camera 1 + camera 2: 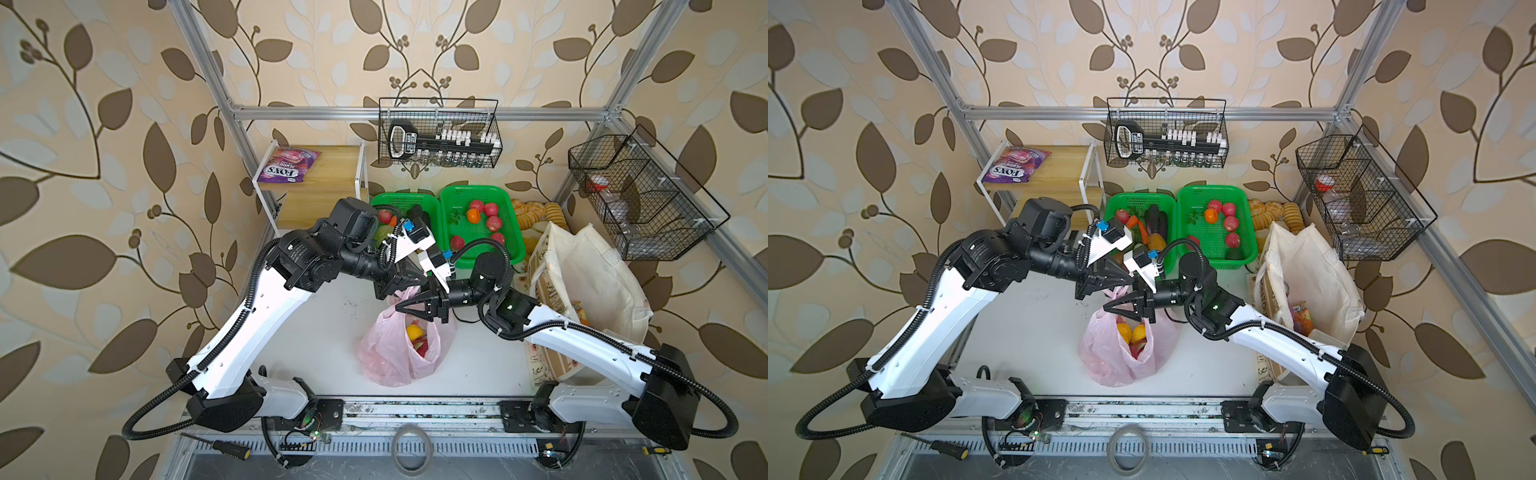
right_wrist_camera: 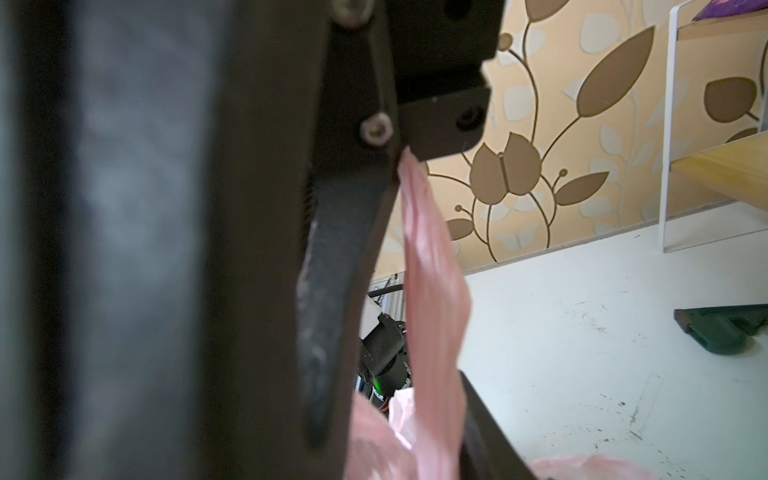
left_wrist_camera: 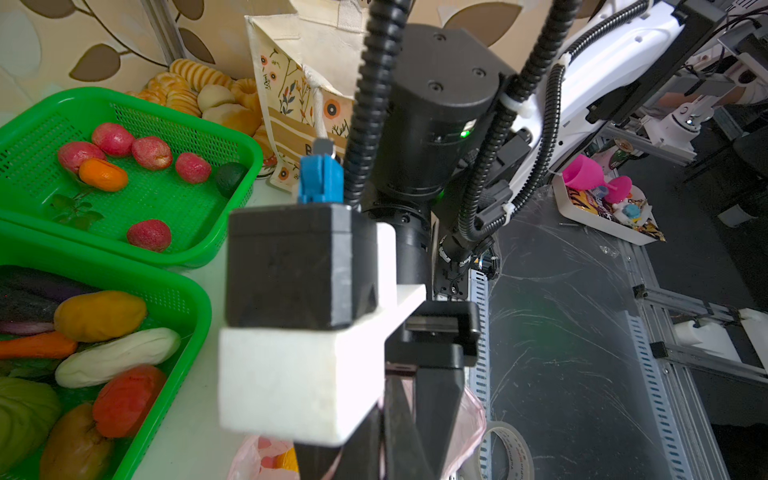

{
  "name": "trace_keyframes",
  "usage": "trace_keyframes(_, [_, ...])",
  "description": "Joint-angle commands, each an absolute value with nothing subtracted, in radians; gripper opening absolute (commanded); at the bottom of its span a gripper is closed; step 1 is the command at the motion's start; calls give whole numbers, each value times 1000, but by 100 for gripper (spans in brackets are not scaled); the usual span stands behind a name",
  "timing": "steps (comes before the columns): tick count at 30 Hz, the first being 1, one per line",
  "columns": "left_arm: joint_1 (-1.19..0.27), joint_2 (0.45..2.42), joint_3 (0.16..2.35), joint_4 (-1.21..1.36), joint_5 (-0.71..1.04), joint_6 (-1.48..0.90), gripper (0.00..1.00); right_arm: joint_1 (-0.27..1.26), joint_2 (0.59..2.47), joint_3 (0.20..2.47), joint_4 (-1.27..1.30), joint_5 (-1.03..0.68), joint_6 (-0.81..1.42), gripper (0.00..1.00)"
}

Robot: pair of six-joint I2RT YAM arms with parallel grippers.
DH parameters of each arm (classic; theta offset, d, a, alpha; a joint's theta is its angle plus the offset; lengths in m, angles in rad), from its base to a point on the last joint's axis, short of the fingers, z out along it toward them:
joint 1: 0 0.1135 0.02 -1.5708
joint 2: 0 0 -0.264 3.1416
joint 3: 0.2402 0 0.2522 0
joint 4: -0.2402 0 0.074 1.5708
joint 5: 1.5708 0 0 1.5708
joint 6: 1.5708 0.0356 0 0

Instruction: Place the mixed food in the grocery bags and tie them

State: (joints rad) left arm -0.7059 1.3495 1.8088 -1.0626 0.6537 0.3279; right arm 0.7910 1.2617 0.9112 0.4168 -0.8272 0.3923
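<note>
The pink bag (image 1: 386, 353) stands on the counter (image 1: 324, 332) near the middle of its front edge, mouth up, with yellow and red fruit (image 1: 413, 332) showing inside. It stands upright because the left tool (image 1: 409, 286) has one handle (image 2: 432, 270) drawn up above it. The jaws are pressed together on the thin pink strip, which hangs taut from them in the right wrist view. Holding that loop high seems meant to present it for tying and to stop the mouth slumping over the fruit.

The right tool (image 1: 405, 307) reaches in level from the counter's right side, just under the left tool and directly over the bag's mouth. Its jaws look some way apart, and in the right wrist view the pink strip runs down between them. Whether they pinch the plastic or only bracket it, I cannot tell.

The cloth bag (image 1: 590, 282) stands open along the counter's right edge with some items inside. A purple packet (image 1: 286, 166) lies on the wooden shelf (image 1: 336, 174) at the back left corner, not yet bagged. Two green baskets (image 1: 478, 190) of fruit and vegetables sit along the back edge.
</note>
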Motion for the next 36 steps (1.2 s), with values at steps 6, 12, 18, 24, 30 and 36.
trace_keyframes(6, [-704, 1313, 1784, -978, 668, 299, 0, 785, 1276, 877, 465, -842, 425, 35])
trace_keyframes(12, [-704, 1299, 1766, -943, 655, 276, 0, 778, 1270, 858, 443, -821, 419, 39])
trace_keyframes(18, [-704, 1289, 1753, -936, 641, 267, 0, 769, 1262, 845, 442, -816, 426, 35])
trace_keyframes(24, [-704, 1275, 1735, -917, 634, 256, 0, 750, 1251, 813, 516, -823, 481, 16])
trace_keyframes(30, [-704, 1272, 1729, -913, 626, 241, 0, 750, 1253, 811, 534, -824, 500, 8])
trace_keyframes(36, [-704, 1254, 1729, -905, 596, 198, 41, 750, 1253, 809, 558, -815, 508, 7])
